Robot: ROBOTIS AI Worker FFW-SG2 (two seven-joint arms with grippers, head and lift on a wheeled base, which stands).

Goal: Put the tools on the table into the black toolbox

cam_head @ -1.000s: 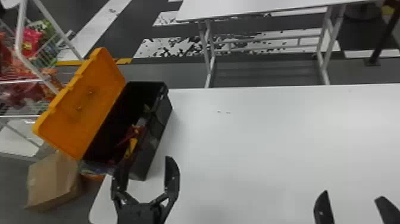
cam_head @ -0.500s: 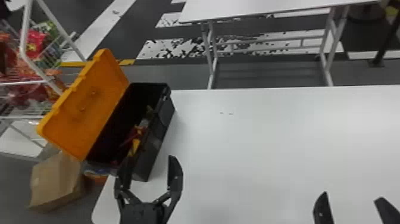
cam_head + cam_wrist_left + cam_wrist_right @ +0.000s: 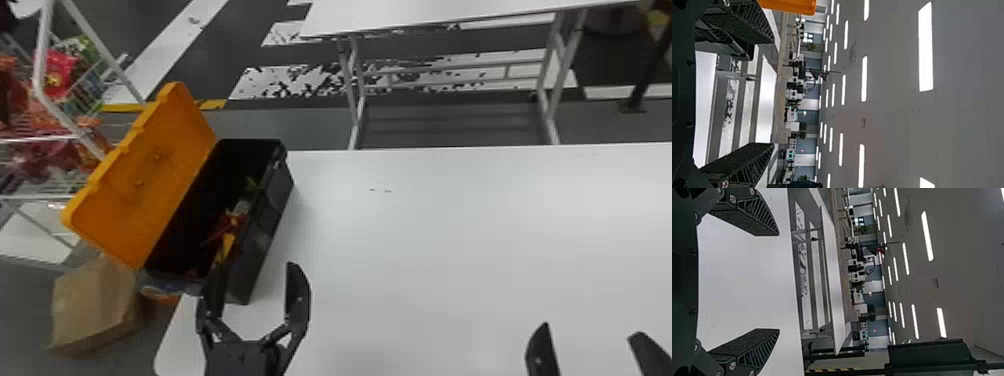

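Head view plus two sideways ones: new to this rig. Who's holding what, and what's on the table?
It's a two-armed robot. The head view looks forward and down from its head; the other two come from wrist cameras, shown turned on their side. Each arm ends in a tool with two black fingers: left tool, right tool. Both are open, holding nothing. At the left end of the white table stands a black toolbox, its orange lid open, with red and yellow items inside.
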